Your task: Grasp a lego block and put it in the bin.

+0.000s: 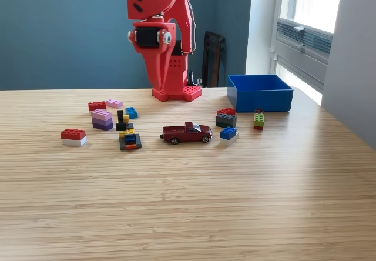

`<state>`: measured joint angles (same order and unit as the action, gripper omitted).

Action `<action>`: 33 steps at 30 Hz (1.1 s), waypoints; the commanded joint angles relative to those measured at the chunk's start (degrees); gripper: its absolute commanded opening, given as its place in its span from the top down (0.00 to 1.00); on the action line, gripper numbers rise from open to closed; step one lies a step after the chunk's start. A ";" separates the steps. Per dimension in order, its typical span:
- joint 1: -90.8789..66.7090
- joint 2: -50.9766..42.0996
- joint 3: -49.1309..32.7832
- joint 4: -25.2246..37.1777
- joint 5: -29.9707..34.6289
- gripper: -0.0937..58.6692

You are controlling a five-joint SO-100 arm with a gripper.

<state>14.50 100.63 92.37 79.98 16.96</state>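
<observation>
Lego pick: I'd take the blue brick point(228, 133) nearest the bin point(259, 93), dodging the toy car point(187, 133); fingers in view, shut.

bricks point(108, 123) left, toy car point(187, 133) centre, bin point(259, 93) right

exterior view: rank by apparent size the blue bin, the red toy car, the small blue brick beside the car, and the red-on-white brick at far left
1. blue bin, though it stands farthest back
2. red toy car
3. red-on-white brick
4. small blue brick

The two bricks look close in size; the red-on-white one looks a little bigger.
</observation>
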 commanded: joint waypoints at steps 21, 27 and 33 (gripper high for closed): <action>25.22 0.70 0.44 -2.99 -36.83 0.98; 29.88 0.70 1.14 -2.90 -45.97 0.98; 35.77 0.70 2.46 -2.99 -55.28 0.98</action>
<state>47.29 100.63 95.01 77.43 -34.98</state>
